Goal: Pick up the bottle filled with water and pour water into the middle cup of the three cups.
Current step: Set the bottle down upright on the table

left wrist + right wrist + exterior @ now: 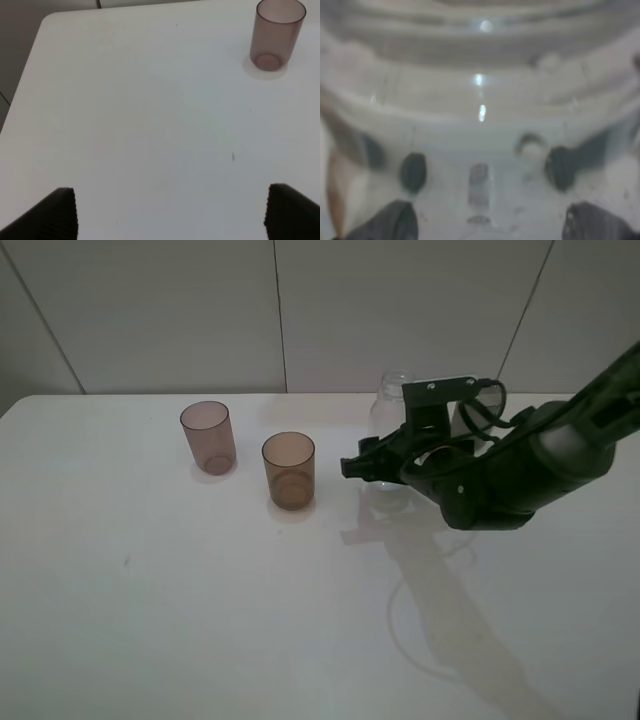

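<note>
The clear bottle stands upright near the table's back edge, with only its neck and shoulders showing above my right gripper. In the right wrist view the bottle fills the frame, blurred, between the two fingertips of the right gripper, which are drawn in against its sides. The amber-brown middle cup stands left of the bottle. The pinkish-mauve cup stands further left and also shows in the left wrist view. The dark grey cup is hidden. My left gripper is open over bare table.
The white table ends at a tiled wall just behind the bottle. The right arm and its cables lie across the table's right side. The table's left corner shows in the left wrist view.
</note>
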`<action>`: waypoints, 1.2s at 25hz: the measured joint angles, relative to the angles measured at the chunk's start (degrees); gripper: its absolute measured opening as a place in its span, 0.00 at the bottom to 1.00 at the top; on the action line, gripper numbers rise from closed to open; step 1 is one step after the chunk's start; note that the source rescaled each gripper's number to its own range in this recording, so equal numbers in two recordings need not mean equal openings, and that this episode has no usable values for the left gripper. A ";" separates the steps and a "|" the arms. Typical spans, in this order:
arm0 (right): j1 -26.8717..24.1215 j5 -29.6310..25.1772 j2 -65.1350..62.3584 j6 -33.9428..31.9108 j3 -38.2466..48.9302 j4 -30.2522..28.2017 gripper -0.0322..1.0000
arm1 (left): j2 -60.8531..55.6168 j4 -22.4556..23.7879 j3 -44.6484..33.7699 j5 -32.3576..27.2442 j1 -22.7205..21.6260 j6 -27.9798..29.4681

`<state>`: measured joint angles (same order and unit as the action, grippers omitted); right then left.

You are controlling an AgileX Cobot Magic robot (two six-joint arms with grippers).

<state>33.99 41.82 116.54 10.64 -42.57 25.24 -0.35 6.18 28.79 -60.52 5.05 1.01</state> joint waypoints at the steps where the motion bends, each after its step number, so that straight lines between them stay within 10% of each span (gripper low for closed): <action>1: 0.00 0.85 0.59 0.00 0.00 -1.02 0.03 | 0.00 0.00 0.00 0.00 0.00 0.00; 20: 0.00 3.97 3.84 -0.05 -0.06 -3.85 0.05 | 0.00 0.00 0.00 0.00 0.00 0.00; 26: 0.00 4.47 3.84 -0.05 -0.06 -3.85 0.81 | 0.00 0.00 0.00 0.00 0.00 0.00; 30: 0.00 4.65 3.21 0.00 -0.06 -3.85 0.99 | 0.00 0.00 0.00 0.00 0.00 0.00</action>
<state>33.99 46.47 119.75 10.64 -42.62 21.39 -0.35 6.18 28.79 -60.52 5.05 1.01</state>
